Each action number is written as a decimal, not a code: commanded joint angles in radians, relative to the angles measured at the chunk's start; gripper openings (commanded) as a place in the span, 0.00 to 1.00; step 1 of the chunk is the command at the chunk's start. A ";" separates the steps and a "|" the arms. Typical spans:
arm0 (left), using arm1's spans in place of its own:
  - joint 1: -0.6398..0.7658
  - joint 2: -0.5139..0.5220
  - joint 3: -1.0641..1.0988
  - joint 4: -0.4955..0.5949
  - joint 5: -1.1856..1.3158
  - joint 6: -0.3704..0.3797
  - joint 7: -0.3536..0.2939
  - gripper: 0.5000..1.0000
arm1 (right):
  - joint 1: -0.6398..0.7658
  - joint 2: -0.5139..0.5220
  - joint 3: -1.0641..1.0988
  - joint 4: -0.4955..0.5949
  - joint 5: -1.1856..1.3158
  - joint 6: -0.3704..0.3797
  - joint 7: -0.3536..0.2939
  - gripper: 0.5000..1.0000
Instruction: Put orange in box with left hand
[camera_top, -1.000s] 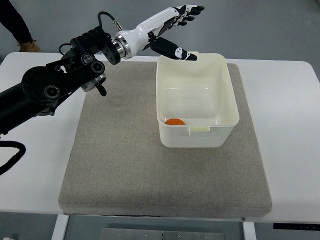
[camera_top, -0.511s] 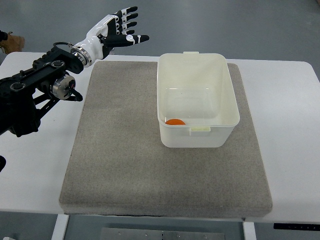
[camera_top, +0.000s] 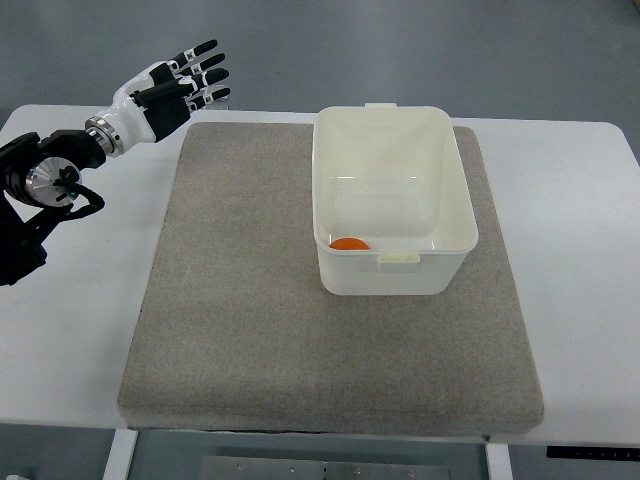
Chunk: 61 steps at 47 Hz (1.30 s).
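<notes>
The orange (camera_top: 350, 244) lies inside the white plastic box (camera_top: 395, 270), against its near wall on the left side. The box stands on the grey mat (camera_top: 250, 300), towards the far right of it. My left hand (camera_top: 190, 82) is white and black, with fingers spread and empty. It hovers over the far left corner of the mat, well left of the box. Its dark arm (camera_top: 40, 190) comes in from the left edge. The right arm does not show.
The mat lies on a white table (camera_top: 580, 260). Grey floor shows beyond the table's far edge.
My left hand has drawn back to the left, from over the box's far rim to the mat's far left corner. It stays open. The orange has not moved.
</notes>
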 joint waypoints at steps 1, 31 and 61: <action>-0.001 -0.002 0.000 0.026 -0.040 -0.029 0.026 0.99 | 0.001 0.000 0.000 0.000 0.000 0.000 0.000 0.85; 0.003 0.012 -0.086 0.085 -0.043 -0.075 0.024 0.99 | 0.000 0.000 0.000 0.000 0.000 0.000 0.000 0.85; 0.022 0.023 -0.084 0.088 -0.040 -0.101 0.024 0.99 | 0.001 0.000 0.005 0.000 -0.002 -0.005 0.003 0.85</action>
